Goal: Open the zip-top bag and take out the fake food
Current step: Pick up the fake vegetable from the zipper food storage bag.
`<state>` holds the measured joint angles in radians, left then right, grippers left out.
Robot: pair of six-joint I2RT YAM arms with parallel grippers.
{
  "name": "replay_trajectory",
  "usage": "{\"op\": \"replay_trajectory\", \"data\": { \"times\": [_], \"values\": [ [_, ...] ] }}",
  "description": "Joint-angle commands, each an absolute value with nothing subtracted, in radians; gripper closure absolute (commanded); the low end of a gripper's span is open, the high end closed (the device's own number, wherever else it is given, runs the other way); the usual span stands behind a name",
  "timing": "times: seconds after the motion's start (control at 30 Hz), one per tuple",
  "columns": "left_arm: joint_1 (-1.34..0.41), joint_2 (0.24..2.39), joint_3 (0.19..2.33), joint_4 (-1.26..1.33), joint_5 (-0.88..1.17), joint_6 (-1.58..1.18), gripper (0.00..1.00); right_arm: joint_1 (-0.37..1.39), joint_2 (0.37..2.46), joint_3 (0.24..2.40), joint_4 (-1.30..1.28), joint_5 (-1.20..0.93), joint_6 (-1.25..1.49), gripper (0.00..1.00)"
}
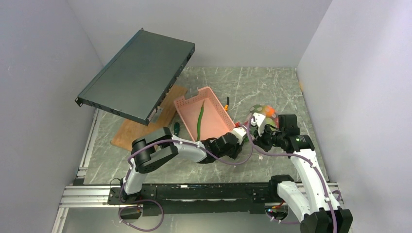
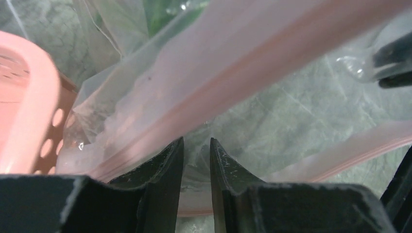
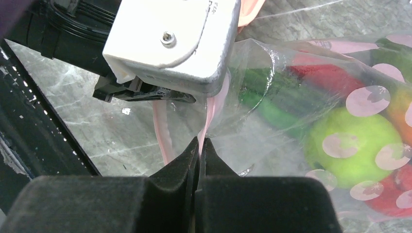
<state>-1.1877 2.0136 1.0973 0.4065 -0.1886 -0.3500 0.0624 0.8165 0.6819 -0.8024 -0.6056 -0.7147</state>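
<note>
The zip-top bag (image 1: 262, 112) lies right of the pink basket, its mouth pulled open between my two grippers. The left gripper (image 1: 246, 132) straddles one pink zip lip; in the left wrist view (image 2: 197, 141) its jaws stand a narrow gap apart with bag film (image 2: 233, 73) and the strip loose between them. The right gripper (image 1: 257, 132) is shut on the other lip, as the right wrist view (image 3: 199, 141) shows. Fake food is inside the bag (image 3: 291, 58): a lime-green apple (image 3: 354, 145), green pods (image 3: 272, 102) and red pieces (image 3: 335, 77).
The pink perforated basket (image 1: 182, 104) holds one long green pod (image 1: 200, 119) and sits just left of the left gripper (image 3: 145, 94); its rim shows in the left wrist view (image 2: 29, 111). A green-handled screwdriver (image 1: 176, 128), a wooden board (image 1: 141, 128) and a tilted dark metal box (image 1: 138, 75) are further left.
</note>
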Motion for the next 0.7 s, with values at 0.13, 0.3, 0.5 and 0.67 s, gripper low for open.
{"op": "replay_trajectory", "data": {
  "times": [0.13, 0.3, 0.5, 0.67],
  "values": [
    [-1.176, 1.969, 1.031, 0.455, -0.149, -0.412, 0.65, 0.057, 0.827, 0.696, -0.840, -0.686, -0.777, 1.00],
    [-1.171, 1.872, 0.940, 0.635, -0.150, -0.407, 0.62, 0.055, 0.814, 0.696, -0.852, -0.706, -0.795, 1.00],
    [-1.166, 1.769, 0.808, 0.836, -0.132, -0.455, 0.54, 0.049, 0.811, 0.698, -0.856, -0.708, -0.800, 1.00],
    [-1.137, 1.754, 0.780, 0.939, -0.050, -0.524, 0.49, 0.045, 0.809, 0.698, -0.855, -0.710, -0.798, 1.00]
  ]
}}
